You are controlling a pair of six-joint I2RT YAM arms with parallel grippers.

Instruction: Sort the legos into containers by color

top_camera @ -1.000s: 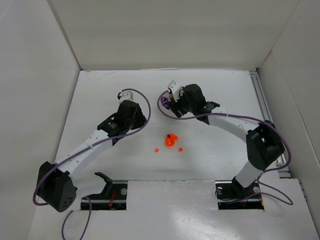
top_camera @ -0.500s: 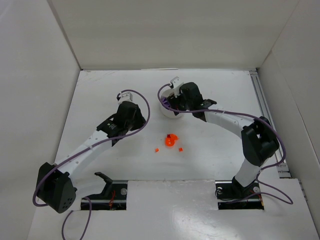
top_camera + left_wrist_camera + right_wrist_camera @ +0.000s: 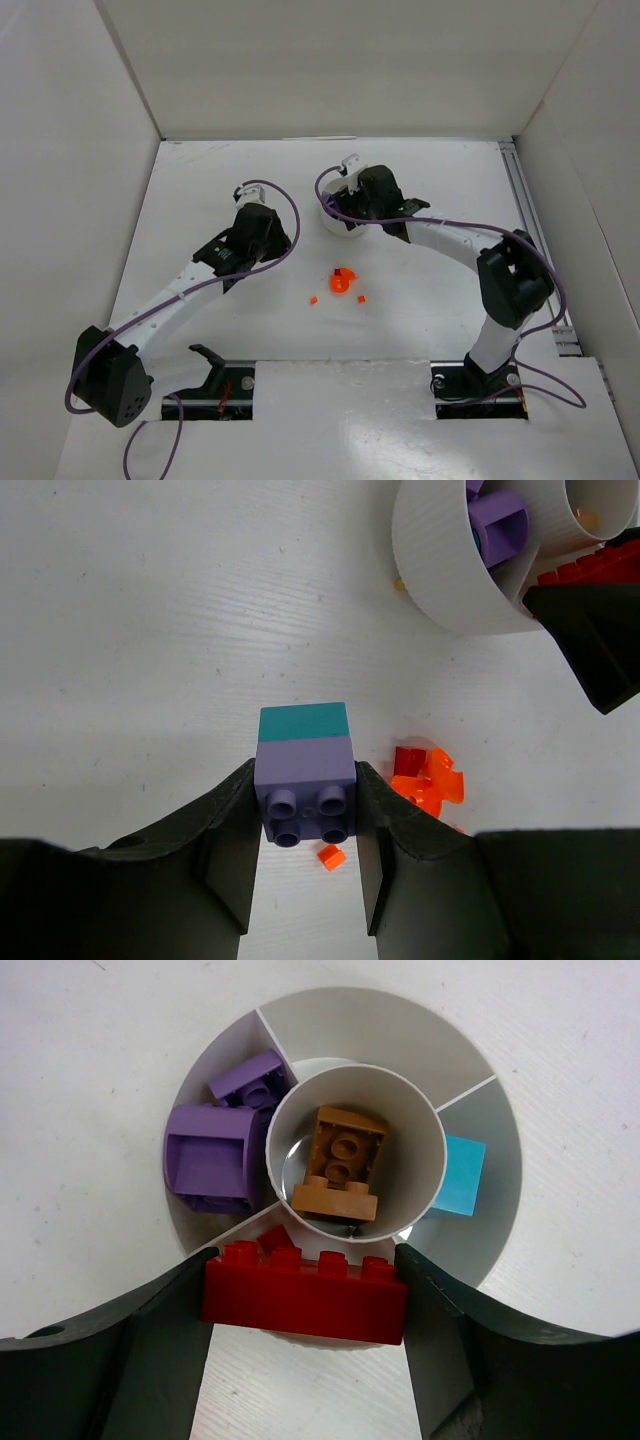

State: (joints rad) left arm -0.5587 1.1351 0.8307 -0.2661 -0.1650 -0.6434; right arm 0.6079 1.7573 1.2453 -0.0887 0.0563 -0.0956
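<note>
Bricks fill both: left end effector clamps a lilac-and-teal plastic brick; right end effector grips a long red plastic brick (over the round white dish).

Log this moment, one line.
left pincer: shut on lilac-teal brick | right pincer: shut on red brick over dish | orange pieces: on table

No readable text, labels, brands or numbers in any view from my end. Stud tops on the lilac brick, the brown brick and the red brick are too small or blurred for me to make out any lettering.
</note>
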